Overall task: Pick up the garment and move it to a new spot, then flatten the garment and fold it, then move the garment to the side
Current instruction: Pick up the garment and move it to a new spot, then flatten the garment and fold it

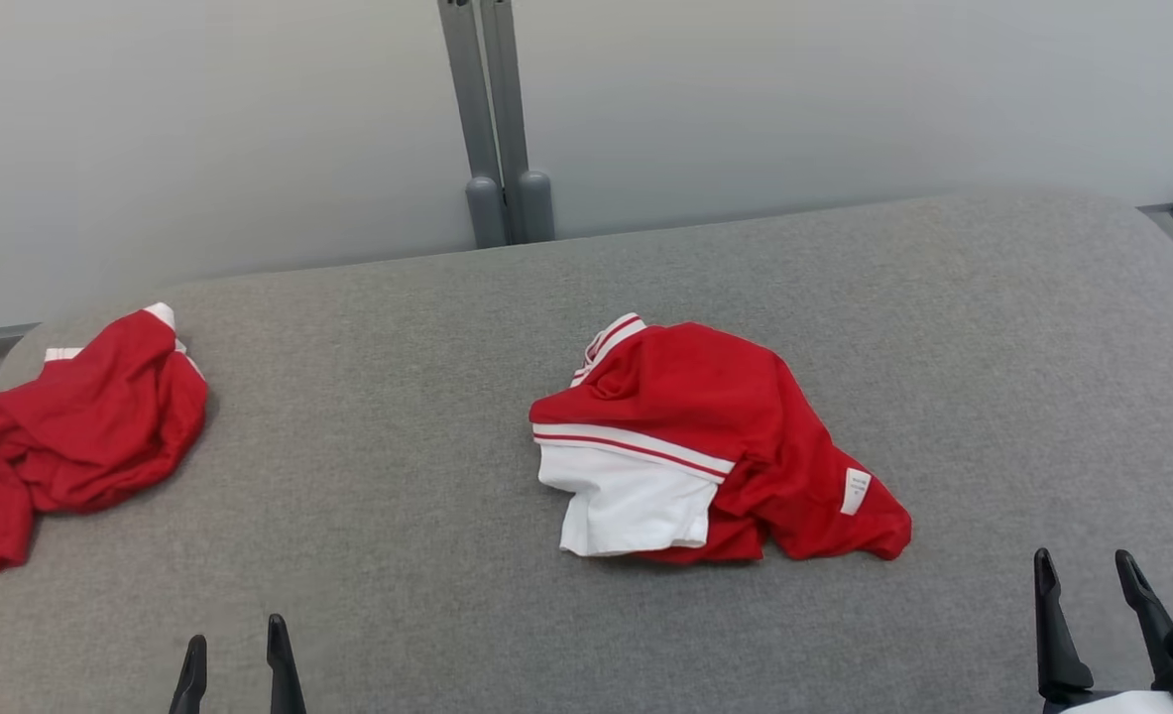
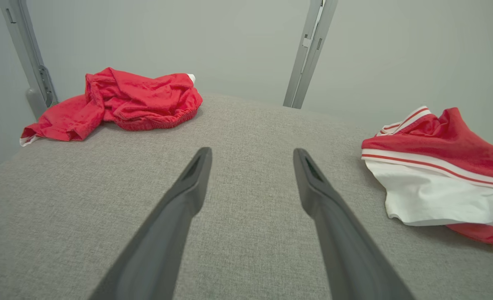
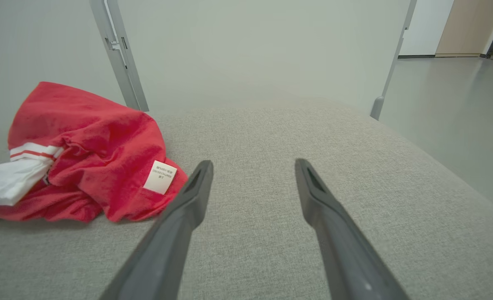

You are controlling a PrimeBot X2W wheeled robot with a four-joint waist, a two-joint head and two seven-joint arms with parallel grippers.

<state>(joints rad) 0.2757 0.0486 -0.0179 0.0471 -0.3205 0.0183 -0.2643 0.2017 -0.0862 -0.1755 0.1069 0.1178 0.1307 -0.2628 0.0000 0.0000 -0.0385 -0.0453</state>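
Currently the garment (image 1: 705,446), a red top with a white panel and red-and-white striped trim, is lying crumpled on the grey padded surface (image 1: 427,397). It is sitting in front of the double grey post (image 1: 495,119) and a little to the right of it, between the far and near edges. A white label (image 1: 855,491) is facing up on the red cloth, on the part of the garment lying farthest right of the post.

A second red heap (image 1: 70,426) with white trim is lying well to the left of the post, at the left end of the surface and well apart from the garment. A pale wall (image 1: 844,89) is standing directly behind the post.

Left gripper (image 1: 236,635): fingertips are rising at the near edge, in front of the post and to its left. Jaws are released, with bare grey fabric showing between the fingers.

Right gripper (image 1: 1084,557): it is hovering at the near edge, far to the right of the post. Jaws are likewise spread and gripping no cloth.

A strip of bare surface is separating each gripper from the garment. In the right wrist view one finger is overlapping the hem near the label, so contact there cannot be judged from that view alone.
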